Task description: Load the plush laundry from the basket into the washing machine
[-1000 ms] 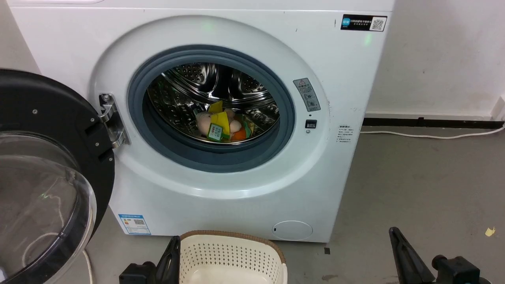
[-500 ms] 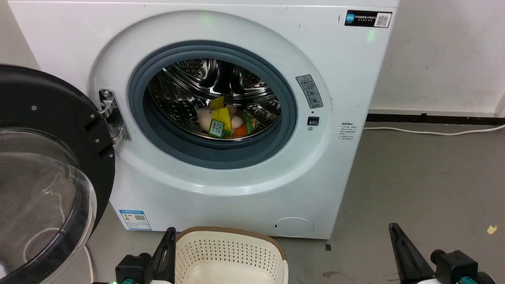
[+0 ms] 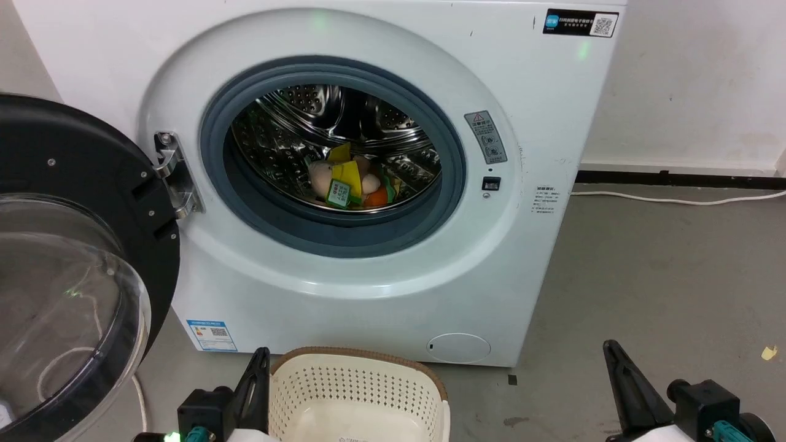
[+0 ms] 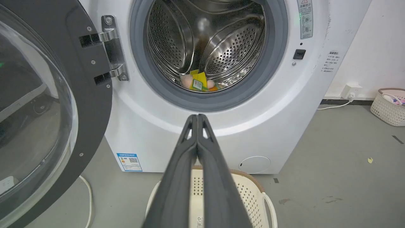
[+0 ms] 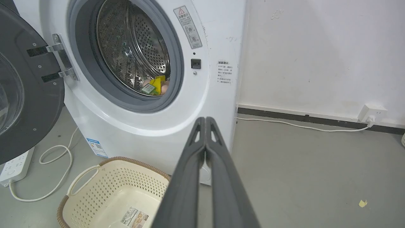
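The white washing machine (image 3: 540, 110) stands with its black-rimmed door (image 3: 73, 258) swung open to the left. Inside the steel drum lie the pink doll (image 3: 320, 175) with yellow parts and green tag, and beside it the orange plush (image 3: 376, 197). The cream basket (image 3: 359, 393) sits on the floor before the machine, only a label sticker on its bottom (image 5: 134, 217). My left gripper (image 4: 197, 117) is shut, low at the basket's left side (image 3: 261, 356). My right gripper (image 5: 205, 120) is shut too, off to the basket's right (image 3: 608, 347). Neither holds anything.
A white cable (image 3: 675, 199) runs along the wall's base to a socket (image 5: 373, 114). A power strip (image 5: 14, 164) and looped cord (image 5: 57, 152) lie on the floor under the door. Another basket (image 4: 389, 106) with items stands far right. Grey floor lies right of the machine.
The head view has tilted slightly downward, so the machine sits higher and more of the basket and both grippers show. The plush toys stay in the drum.
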